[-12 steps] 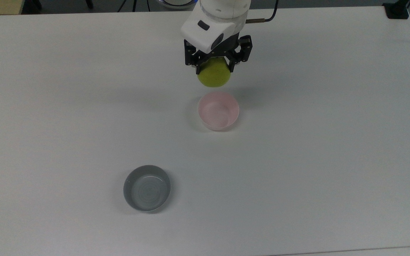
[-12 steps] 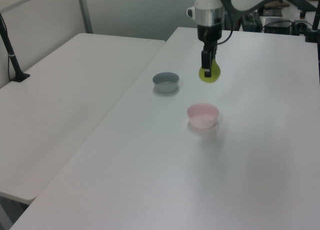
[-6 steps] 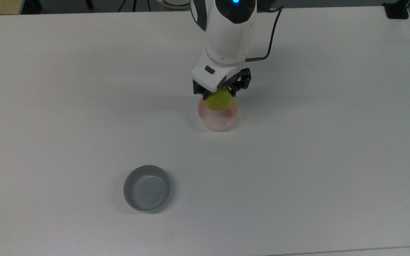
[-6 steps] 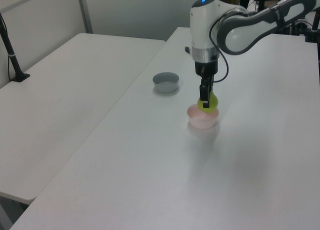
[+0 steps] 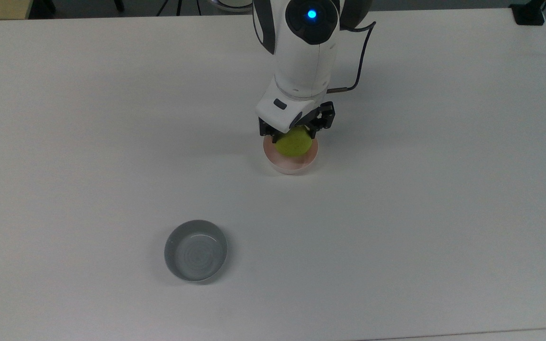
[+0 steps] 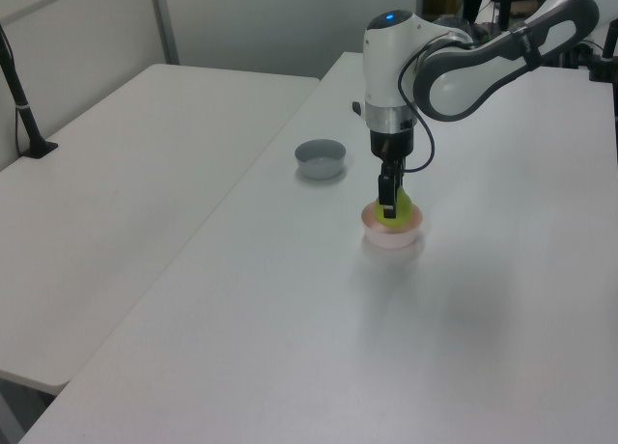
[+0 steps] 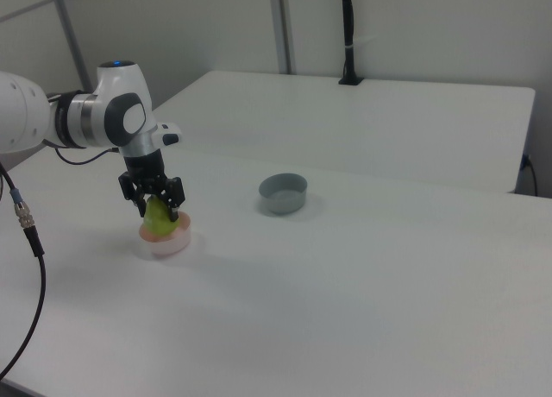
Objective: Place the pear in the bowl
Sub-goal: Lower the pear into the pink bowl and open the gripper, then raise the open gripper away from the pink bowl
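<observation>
Yellow-green pear (image 5: 293,142), clamped by the gripper (image 5: 294,134), sits low in the bowl (image 5: 292,164); fingers should part gently.

pear (image 5: 293,143) in bowl (image 5: 291,165) | grey bowl (image 5: 195,250) well apart on table (image 5: 443,213)

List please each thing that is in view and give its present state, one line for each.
gripper: shut on the pear, low over the pink bowl.
pear: held, lowered into the pink bowl's mouth.
pink bowl: upright on the table.
grey bowl: upright, empty, standing apart.
table: white, bearing both bowls.
</observation>
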Robot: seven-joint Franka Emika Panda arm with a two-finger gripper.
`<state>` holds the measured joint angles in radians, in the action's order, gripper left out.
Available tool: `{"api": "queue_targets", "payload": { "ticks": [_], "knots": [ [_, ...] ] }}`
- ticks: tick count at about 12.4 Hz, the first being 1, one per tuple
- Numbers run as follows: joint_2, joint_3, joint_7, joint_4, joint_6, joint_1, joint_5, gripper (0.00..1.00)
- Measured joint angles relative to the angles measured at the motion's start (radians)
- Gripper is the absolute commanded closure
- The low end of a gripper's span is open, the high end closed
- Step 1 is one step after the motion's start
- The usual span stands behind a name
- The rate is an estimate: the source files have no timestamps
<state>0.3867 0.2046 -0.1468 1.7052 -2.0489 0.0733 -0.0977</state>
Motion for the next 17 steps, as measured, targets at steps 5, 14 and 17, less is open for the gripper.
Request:
{"api": "queue_targets", "payload": {
  "ticks": [5, 14, 17],
  "knots": [
    [0.021, 0.0, 0.0, 0.0, -0.005, 0.0, -0.008, 0.1],
    [0.024, -0.003, -0.002, -0.008, -0.042, -0.004, -0.009, 0.0],
    [-0.033, -0.013, -0.003, -0.056, 0.077, -0.018, -0.01, 0.0]
  ]
}}
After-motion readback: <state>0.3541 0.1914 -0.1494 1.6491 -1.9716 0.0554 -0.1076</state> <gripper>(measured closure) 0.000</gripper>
